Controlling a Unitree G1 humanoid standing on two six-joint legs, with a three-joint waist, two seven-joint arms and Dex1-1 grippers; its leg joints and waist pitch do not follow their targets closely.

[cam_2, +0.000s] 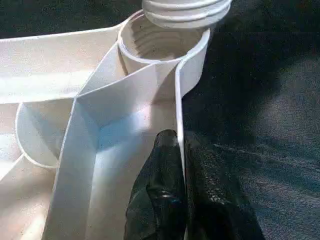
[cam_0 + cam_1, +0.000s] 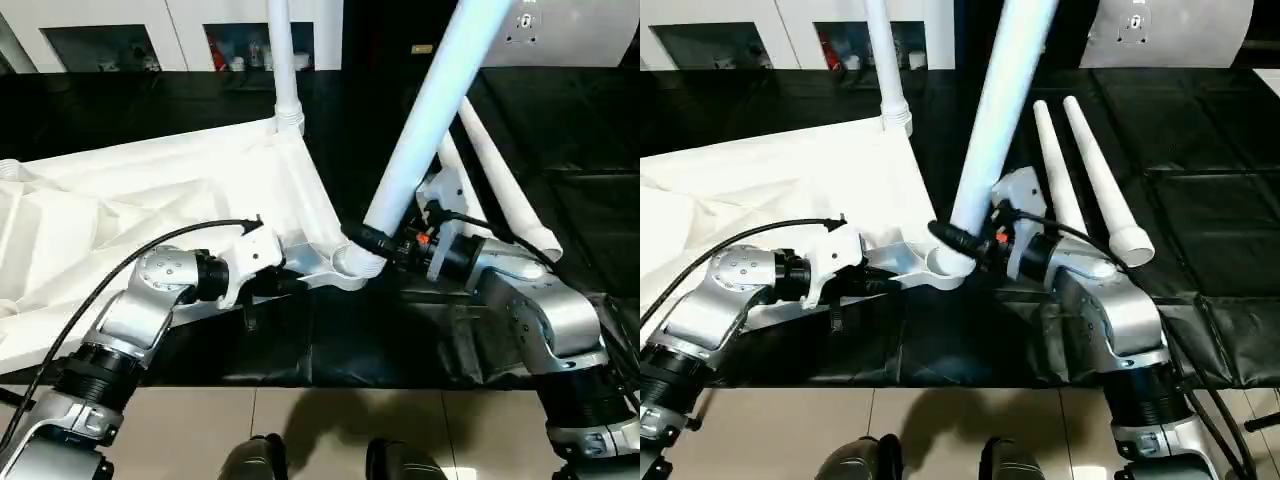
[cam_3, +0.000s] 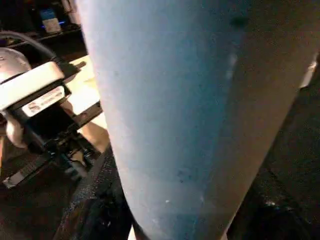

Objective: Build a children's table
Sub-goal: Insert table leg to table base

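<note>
Left gripper (image 1: 182,165) pinches the near-right rim of the upside-down table top (image 2: 120,215), one black finger each side of the thin wall, just near of the corner socket (image 1: 160,47). Right gripper (image 2: 372,243) is clamped round the base of a tilted leg (image 2: 425,120) whose threaded end sits at that socket, not yet upright. Farther back, one leg (image 2: 283,65) stands upright in the far-right corner, and two loose legs (image 2: 1090,180) lie side by side on the black table (image 2: 560,130) to the right.

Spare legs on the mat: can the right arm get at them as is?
Probably not yet: the right pincer is shut on the tilted leg at the corner socket. The two spare legs lie unobstructed just beyond it.
</note>
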